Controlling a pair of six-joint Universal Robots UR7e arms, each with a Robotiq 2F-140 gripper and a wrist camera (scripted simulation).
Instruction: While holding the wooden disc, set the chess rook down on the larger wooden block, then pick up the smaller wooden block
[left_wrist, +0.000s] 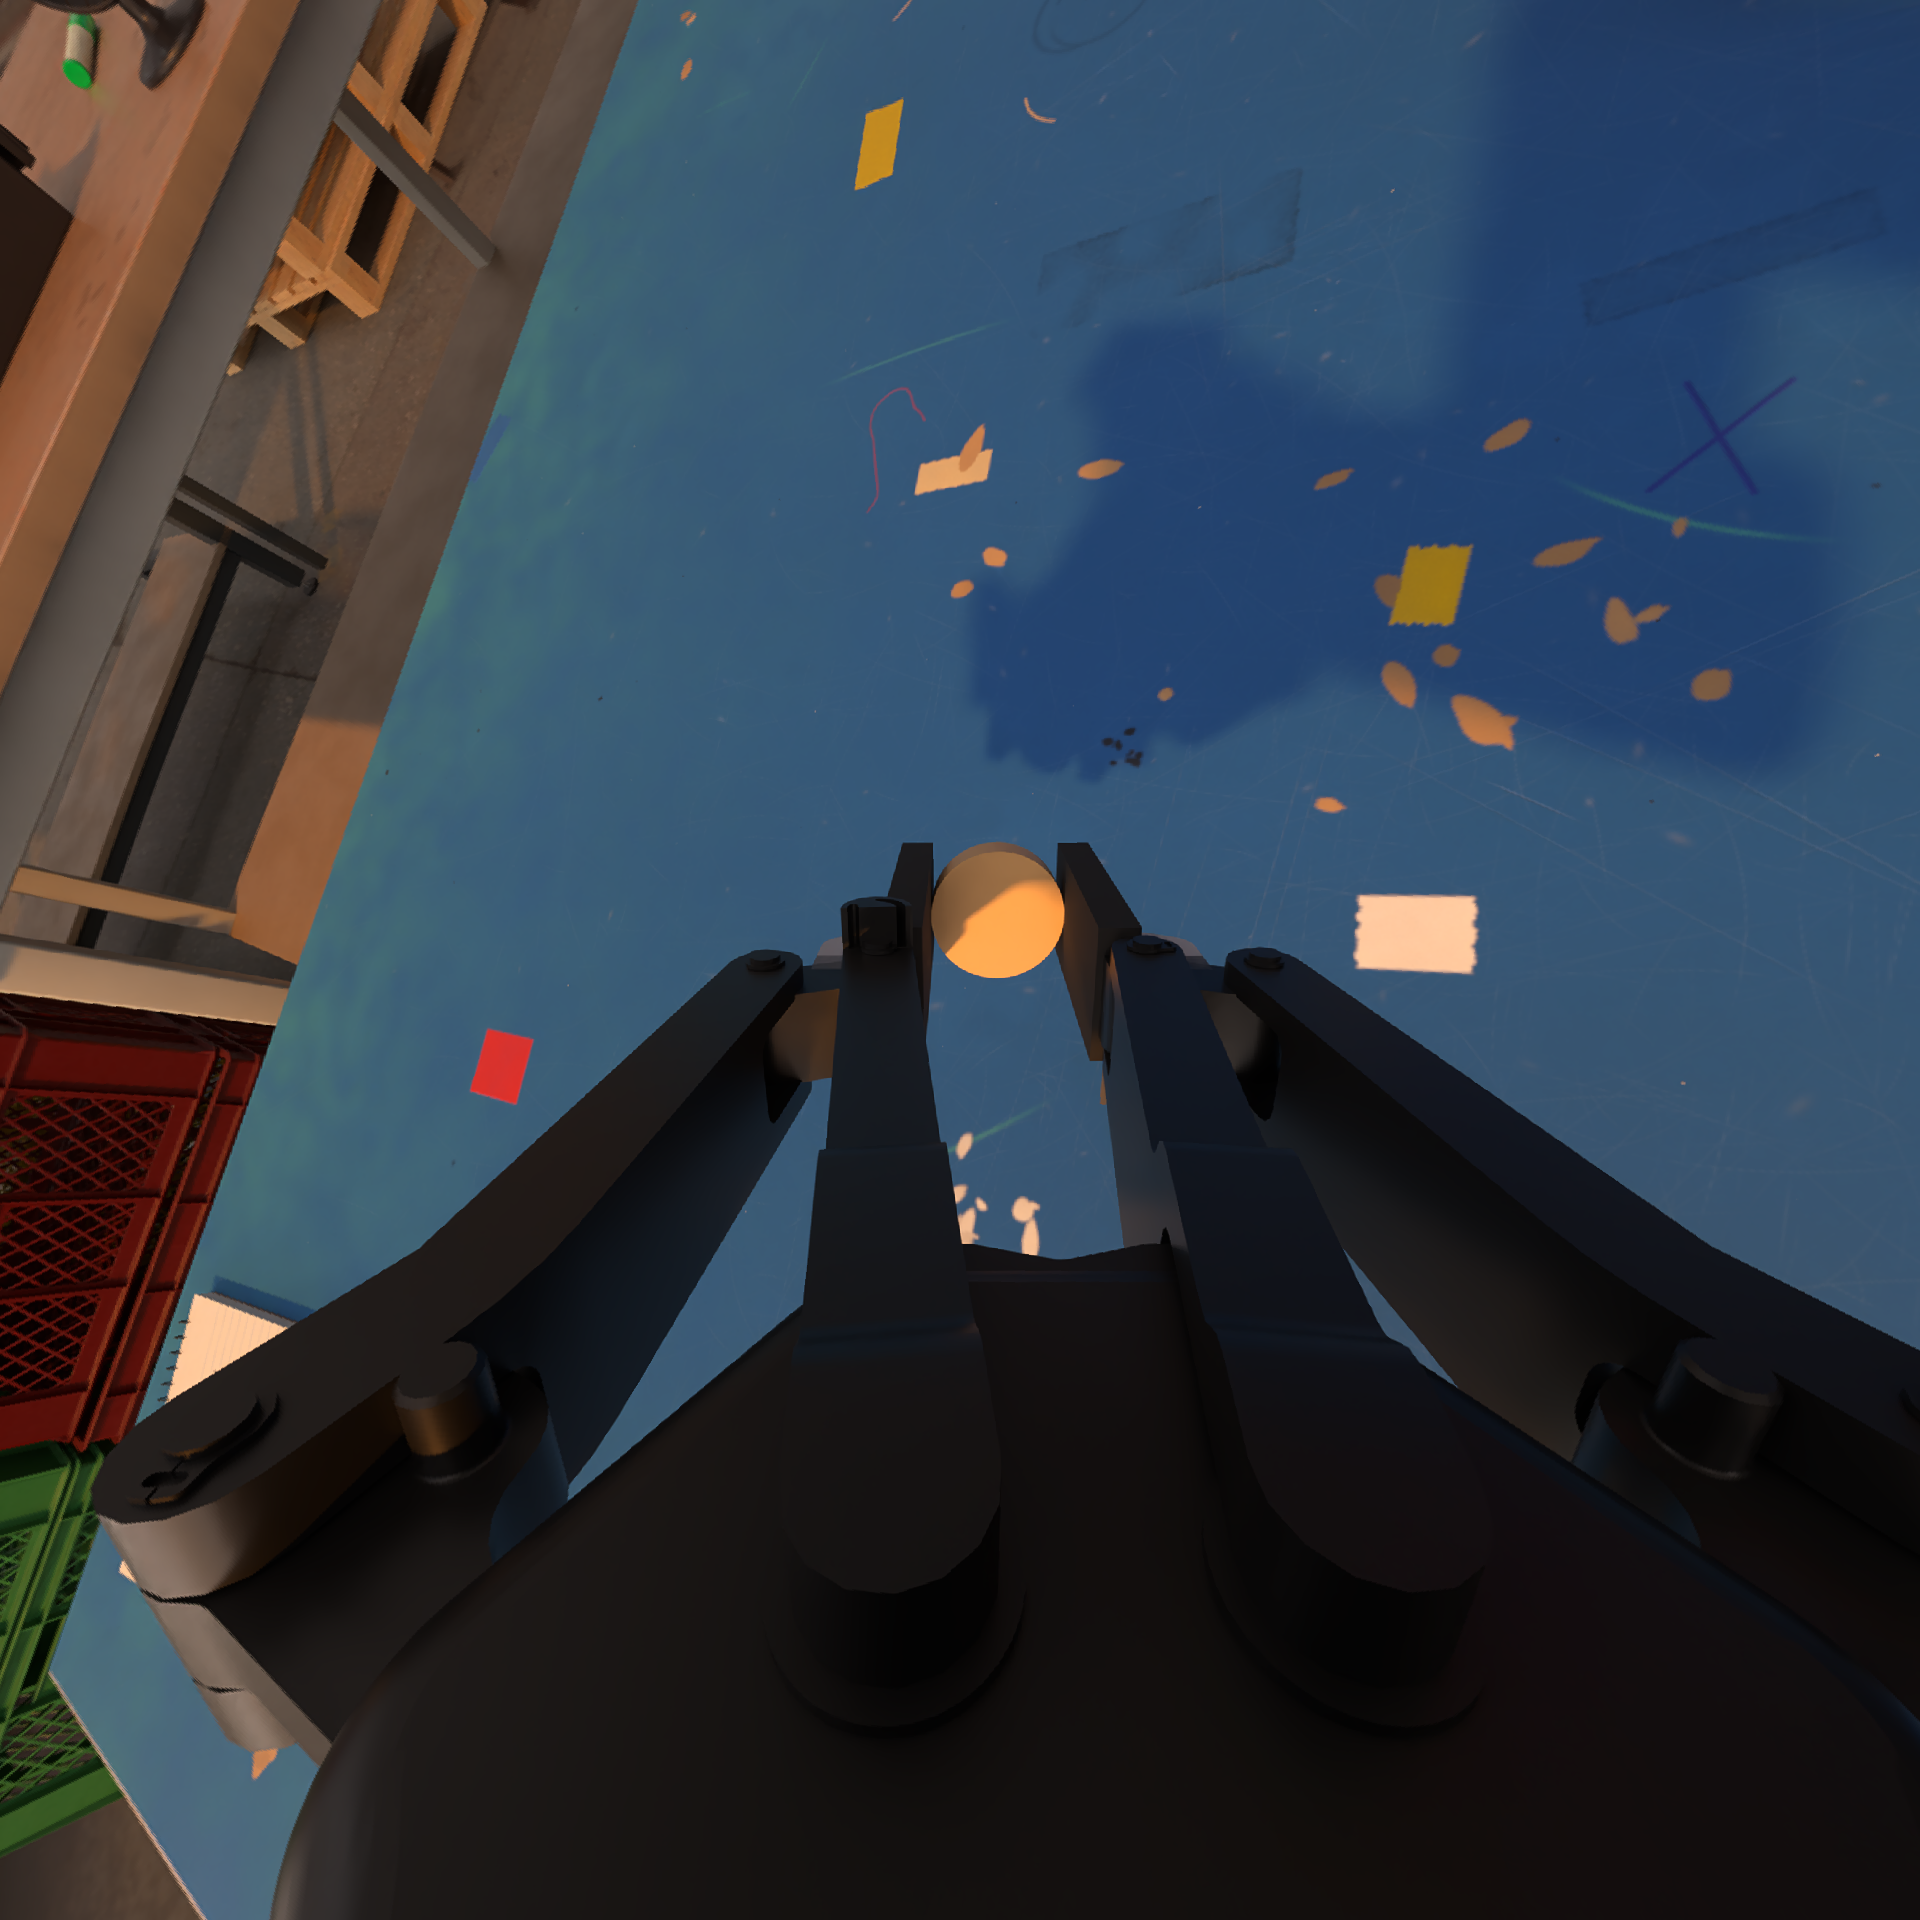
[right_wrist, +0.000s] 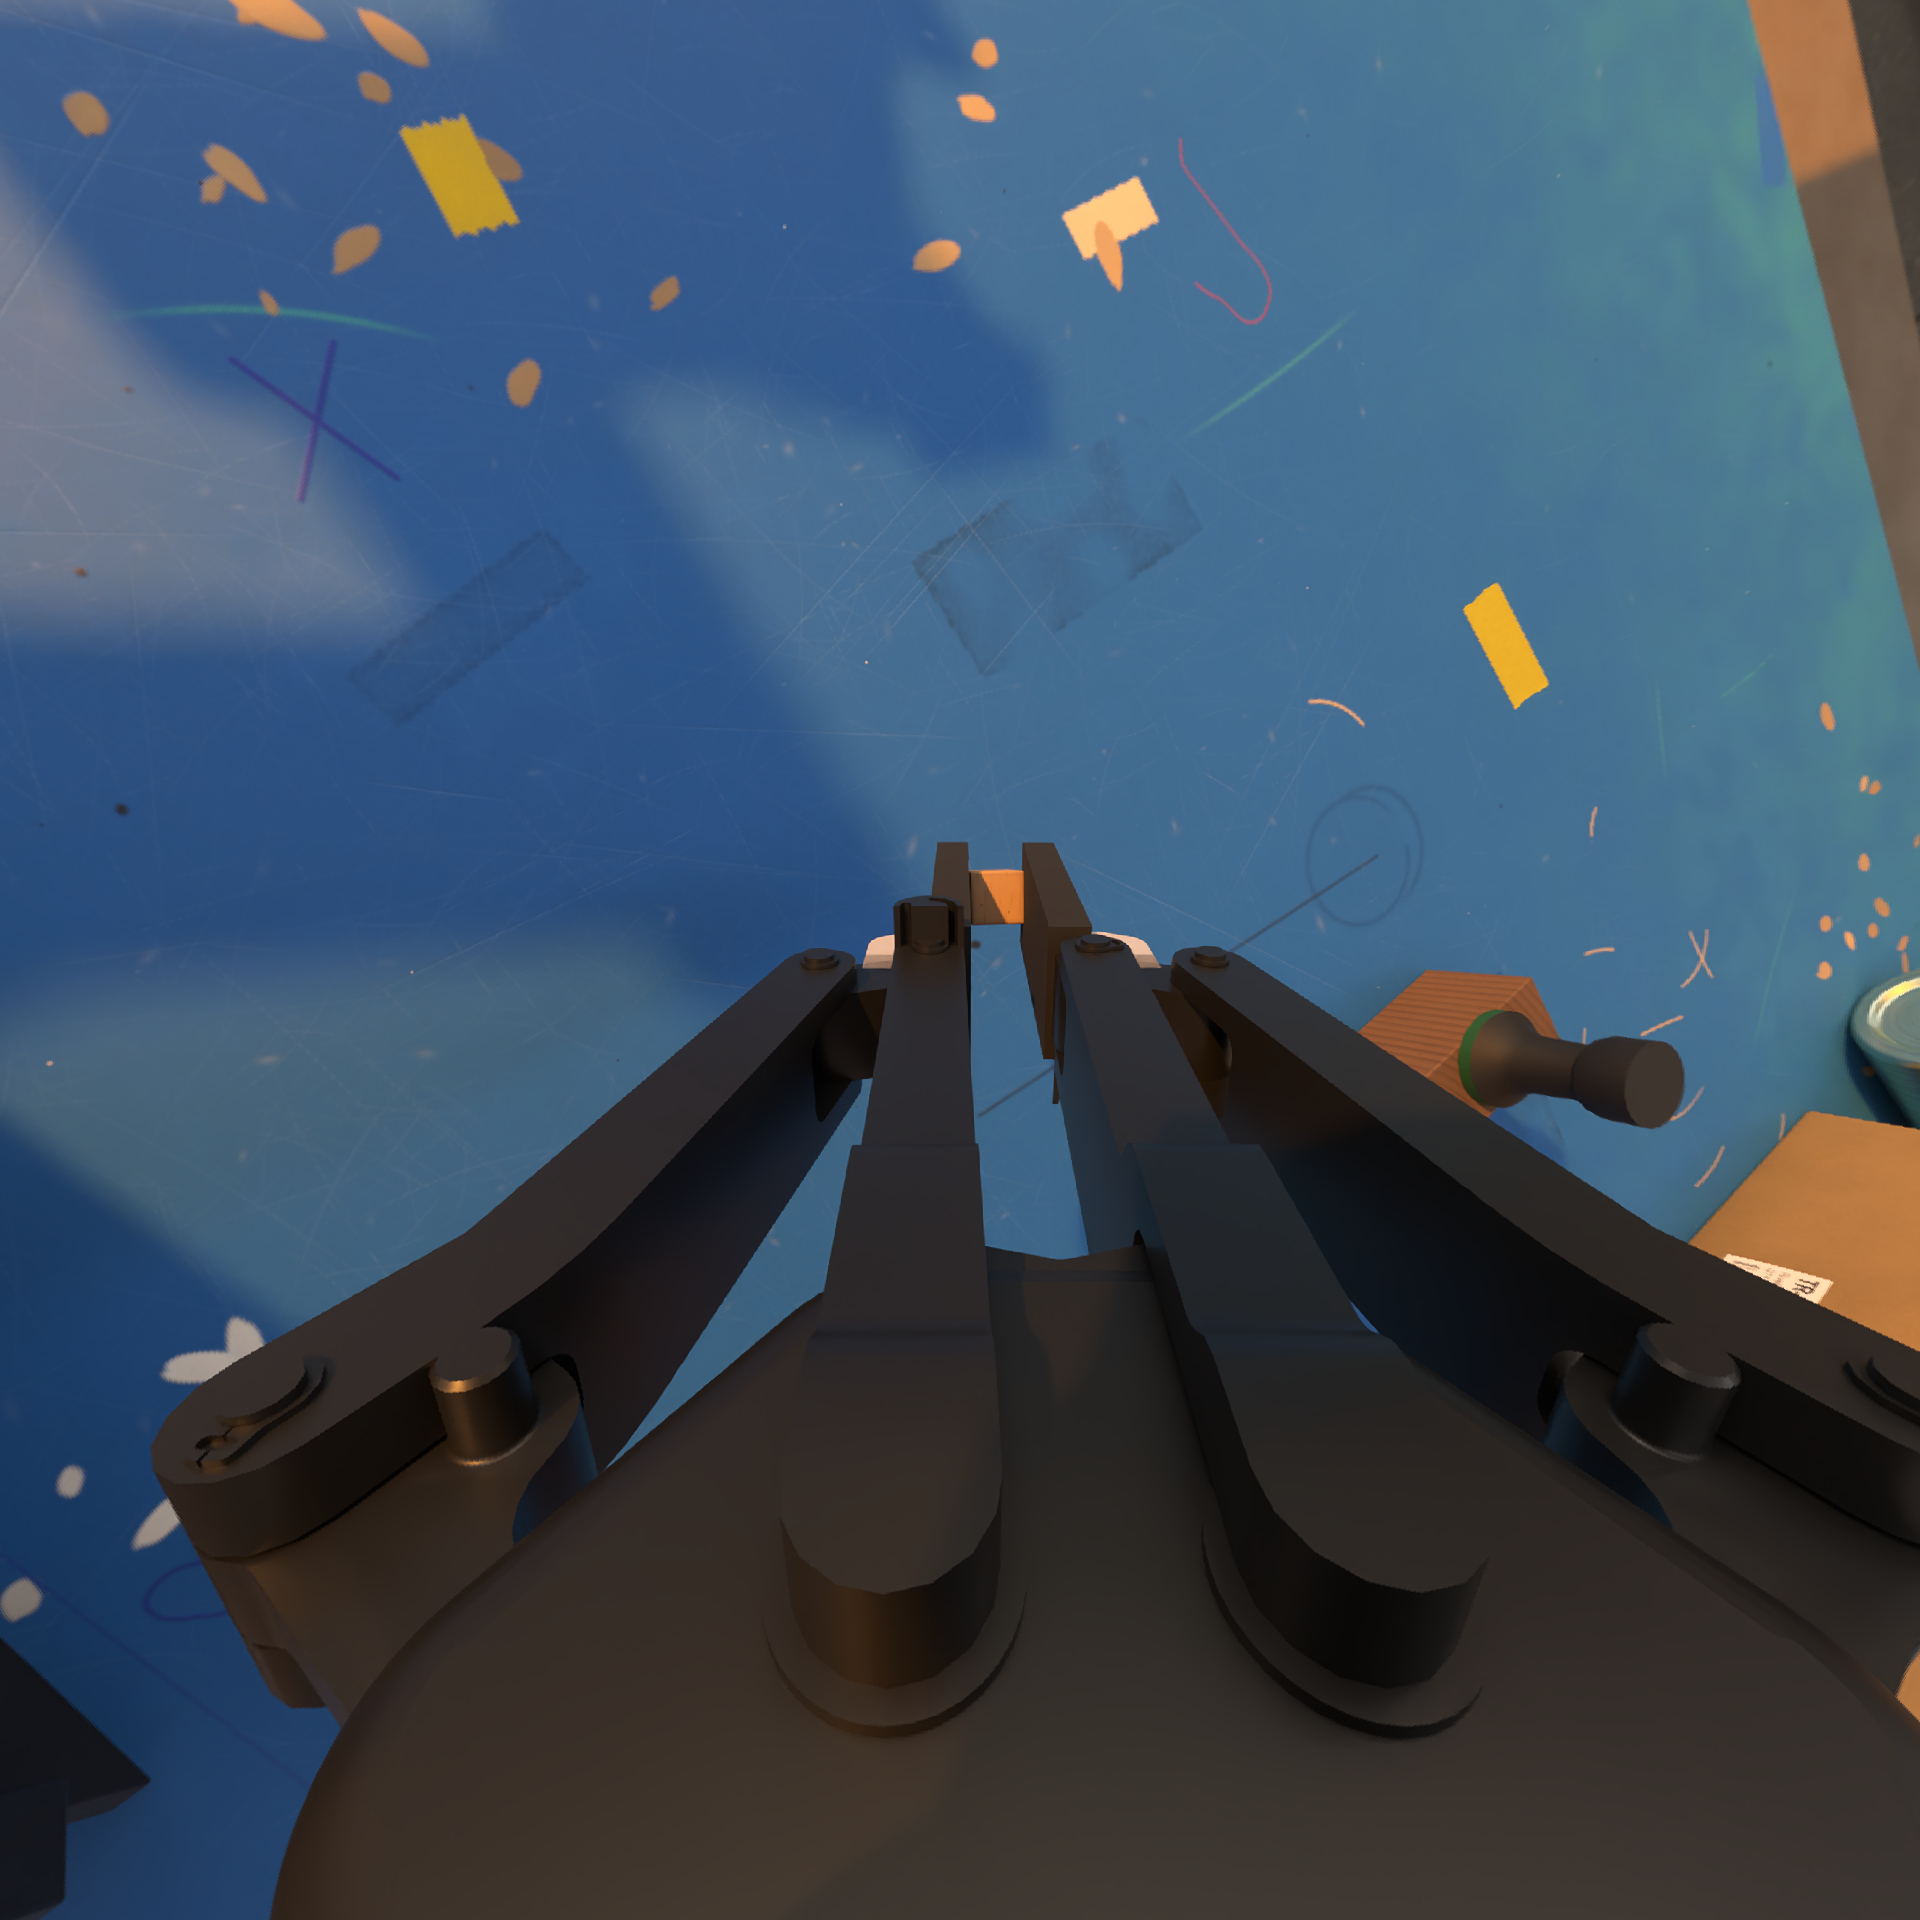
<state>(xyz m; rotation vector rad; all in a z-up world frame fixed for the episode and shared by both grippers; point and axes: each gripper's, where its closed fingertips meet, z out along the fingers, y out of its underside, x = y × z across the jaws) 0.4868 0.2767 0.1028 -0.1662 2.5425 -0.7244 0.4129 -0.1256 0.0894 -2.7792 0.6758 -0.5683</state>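
Scuffed blue tabletop (left_wrist: 727, 644); red crates (left_wrist: 94, 1195), perhaps shelving, beyond.

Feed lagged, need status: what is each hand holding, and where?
Left hand: wooden disc, pinched across its rim. Right hand: smaller wooden block, gripped on opposite sides.

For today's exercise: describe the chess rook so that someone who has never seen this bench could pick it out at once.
Start at the blue table and go to its right edge in the right wrist view, beside a cardboard box. There the dark chess rook stands on the ribbed larger wooden block. Its green base ring sets it apart.

The cardboard box (right_wrist: 1849, 1216) and a seemingly metal bowl (right_wrist: 1886, 1029) are cut off.
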